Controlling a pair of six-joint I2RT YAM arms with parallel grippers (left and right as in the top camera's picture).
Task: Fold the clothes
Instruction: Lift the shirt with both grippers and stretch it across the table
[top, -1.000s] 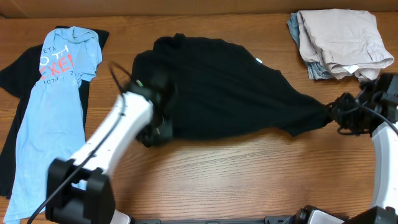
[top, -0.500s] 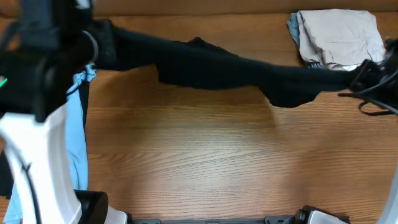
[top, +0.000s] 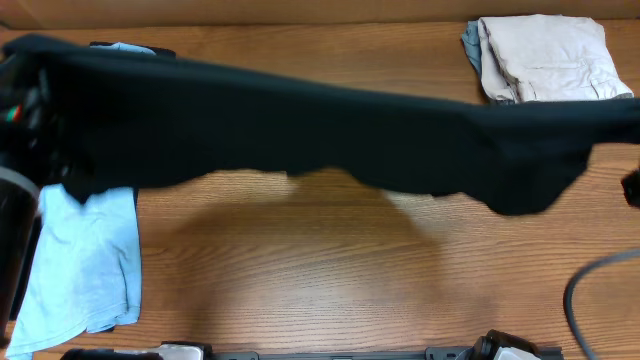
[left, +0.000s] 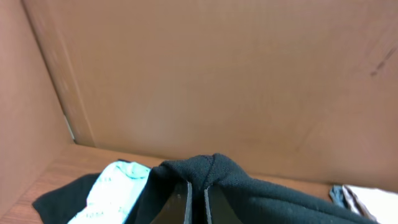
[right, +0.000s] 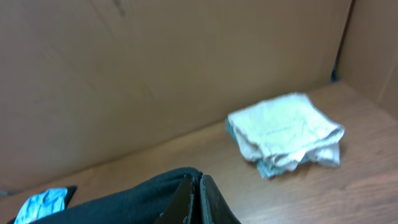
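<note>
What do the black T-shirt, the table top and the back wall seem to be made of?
Black T-shirt: soft matte fabric, probably cotton knit; it sags and folds where it hangs. Table top: wood or wood-look laminate; grain lines, mild sheen. Back wall: likely cardboard; flat brown, matte, creased.

Wooden table (top: 300, 290), grain running left to right. Plain brown cardboard wall (left: 217, 81) along its far edge.
</note>
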